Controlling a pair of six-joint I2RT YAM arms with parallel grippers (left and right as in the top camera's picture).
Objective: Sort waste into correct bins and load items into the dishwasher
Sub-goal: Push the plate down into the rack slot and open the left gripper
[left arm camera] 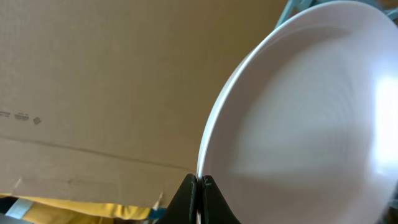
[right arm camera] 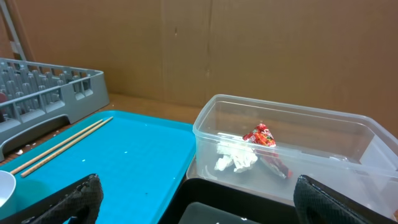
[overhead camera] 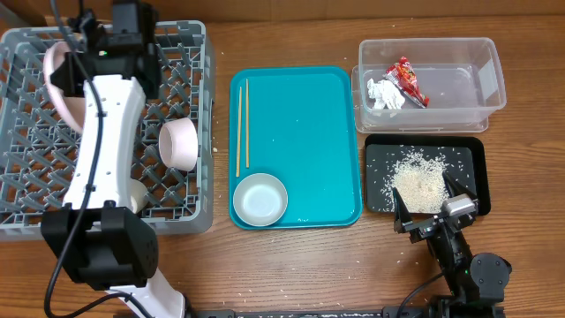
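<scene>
The large plate (left arm camera: pixel 298 118) stands on edge at the far left of the dish rack (overhead camera: pixel 26 150), and the left fingers (left arm camera: pixel 186 205) are clamped tight on its rim, one on each face. A small cup (overhead camera: pixel 181 144) lies on its side in the rack, near the right wall. On the teal tray (overhead camera: pixel 309 132) in the middle of the worktop (overhead camera: pixel 291 265), the chopsticks (overhead camera: pixel 242 124) lie side by side along the left edge, with the grey-rimmed bowl (overhead camera: pixel 260 198) upright at the near left corner, just below them. The clear tub (overhead camera: pixel 490 88) at the far right holds the red wrapper (overhead camera: pixel 408 81) and the white tissue (overhead camera: pixel 383 94), touching each other. Just in front of it, the black tray (overhead camera: pixel 468 159) carries a heap of rice (overhead camera: pixel 419 181). The right fingers (right arm camera: pixel 68 202) are spread wide and hold nothing, poised at the near edge of the black tray.
</scene>
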